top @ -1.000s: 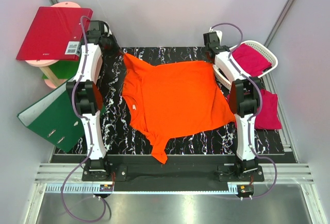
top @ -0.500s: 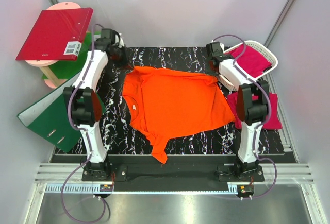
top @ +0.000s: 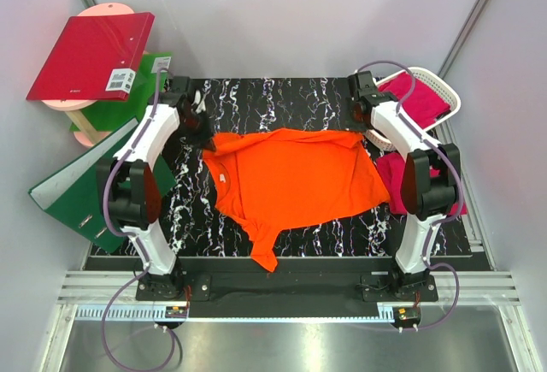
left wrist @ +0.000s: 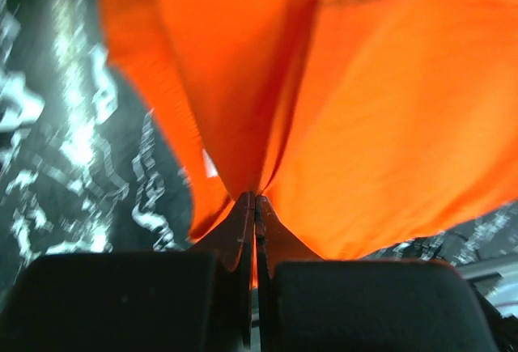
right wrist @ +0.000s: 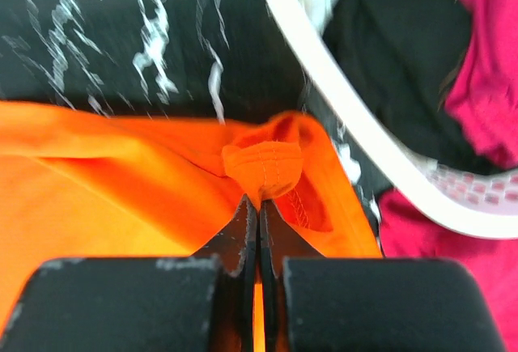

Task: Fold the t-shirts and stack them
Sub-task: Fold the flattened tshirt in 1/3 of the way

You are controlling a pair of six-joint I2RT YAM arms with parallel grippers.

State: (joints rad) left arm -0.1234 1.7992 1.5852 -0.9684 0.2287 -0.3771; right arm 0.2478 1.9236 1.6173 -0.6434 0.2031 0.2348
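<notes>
— Where's the orange t-shirt [top: 295, 180]?
— Spread across the marbled table [top: 291, 98], far corners raised, one sleeve past the near edge.
— And the pink ones?
— One magenta t-shirt [top: 416, 97] is bunched in the white basket [top: 451, 94]; a second magenta t-shirt [top: 386, 177] is folded flat beside it.

No word, brand or number can be read in any of the views. In the upper left of the top view, a white sticker [top: 120, 81] printed with a barcode is seen on the cover of the red binder [top: 85, 51], near its lower right corner. The bars can be made out, but the small print beside them is too fine to be read. Left of the frame's centre, a small white tag [top: 224, 179] is seen at the neckline of the orange t-shirt [top: 295, 175], with nothing legible on it. In the left wrist view a white patch [left wrist: 209, 163] is glimpsed between orange folds, blurred and unreadable.
</notes>
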